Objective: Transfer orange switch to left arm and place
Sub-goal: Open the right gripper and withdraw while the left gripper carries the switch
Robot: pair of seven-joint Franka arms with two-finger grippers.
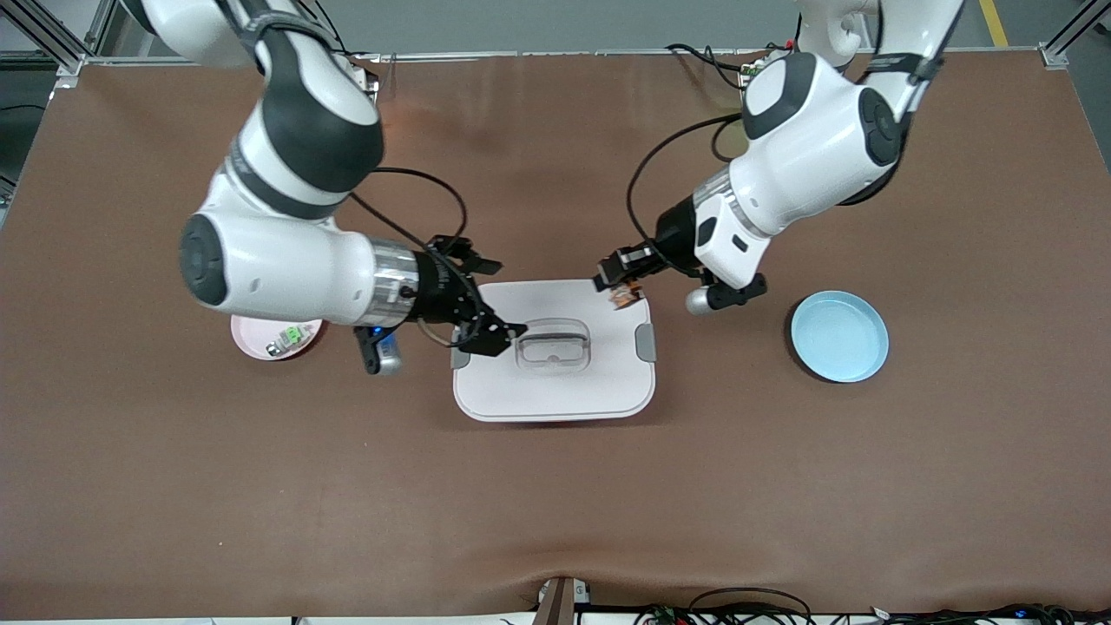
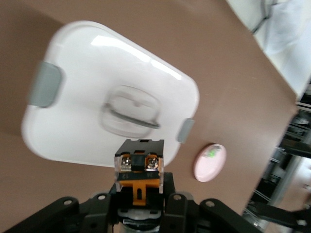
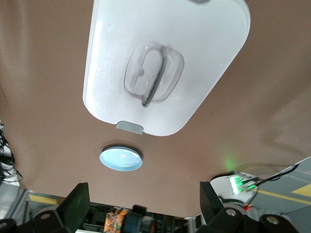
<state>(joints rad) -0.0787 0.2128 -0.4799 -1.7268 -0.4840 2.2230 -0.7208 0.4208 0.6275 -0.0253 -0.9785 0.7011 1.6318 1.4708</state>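
Orange switch (image 1: 623, 295): one, at the front view's centre, pinched by the left gripper (image 1: 618, 286) over a corner of the single white box (image 1: 555, 382); the right gripper (image 1: 495, 334) hangs over the box's other end with fingers spread, holding nothing. Two plates lie there, one pink (image 1: 260, 340), one blue (image 1: 839, 336). Left wrist view: orange switch (image 2: 139, 167) low in frame, clamped above the box (image 2: 77, 121). Right wrist view: box (image 3: 204, 63) at top, blue plate (image 3: 121, 158) lower, and both spread fingers (image 3: 75, 206) empty.
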